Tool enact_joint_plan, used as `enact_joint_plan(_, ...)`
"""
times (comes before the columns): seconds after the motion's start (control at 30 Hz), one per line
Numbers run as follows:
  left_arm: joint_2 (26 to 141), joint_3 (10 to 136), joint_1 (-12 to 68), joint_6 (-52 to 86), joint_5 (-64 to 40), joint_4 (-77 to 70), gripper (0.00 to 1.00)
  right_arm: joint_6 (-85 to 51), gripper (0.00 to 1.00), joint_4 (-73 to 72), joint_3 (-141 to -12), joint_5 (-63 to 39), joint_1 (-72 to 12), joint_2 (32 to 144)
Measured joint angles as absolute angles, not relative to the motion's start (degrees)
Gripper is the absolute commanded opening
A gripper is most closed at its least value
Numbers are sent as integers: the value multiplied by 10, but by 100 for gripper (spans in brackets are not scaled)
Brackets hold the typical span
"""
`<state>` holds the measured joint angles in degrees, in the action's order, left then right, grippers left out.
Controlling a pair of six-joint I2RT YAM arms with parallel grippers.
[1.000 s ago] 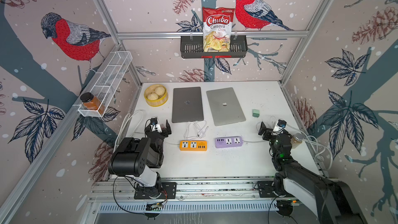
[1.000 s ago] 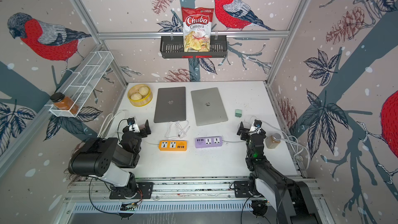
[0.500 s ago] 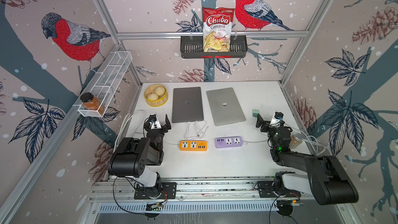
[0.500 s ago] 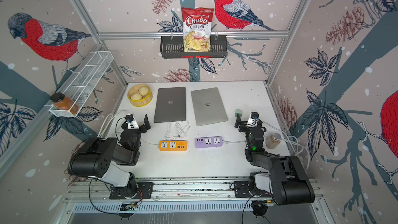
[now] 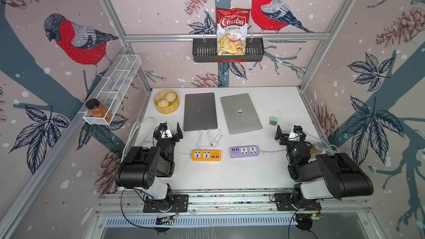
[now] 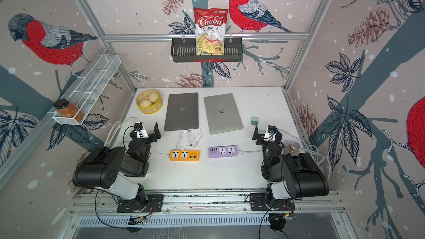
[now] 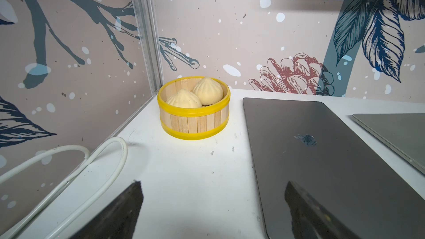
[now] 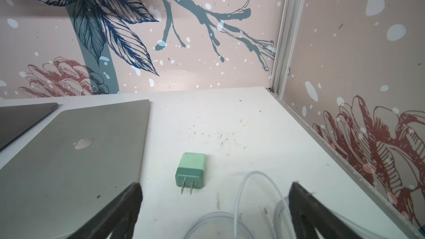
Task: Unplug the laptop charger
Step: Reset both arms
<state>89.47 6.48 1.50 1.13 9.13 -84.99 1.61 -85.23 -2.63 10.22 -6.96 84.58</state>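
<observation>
Right wrist view: green charger [image 8: 190,173] lay flat on table [image 8: 230,123], prongs bare, beside silver laptop [image 8: 76,157]. Just short of it, right gripper [image 8: 216,187] stood wide open, empty. Beside dark laptop [image 7: 322,157], left gripper [image 7: 213,185] also wide open, empty. Coiled white cable [image 5: 208,139] lay between dark laptop and orange power strip [image 5: 206,155].

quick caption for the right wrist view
Open right gripper facing a green charger lying loose on the table beside a silver laptop.
</observation>
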Motion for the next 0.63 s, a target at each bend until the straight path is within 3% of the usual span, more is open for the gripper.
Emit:
enact_joint_plan(0.2,892,111,17,15,121,-805,97,-17,100,-784,-112,126,-31,872)
enact_joint_plan(0.63,892,118,26,0,107,-785,97,-31,100,-767,-104,147,-34,881)
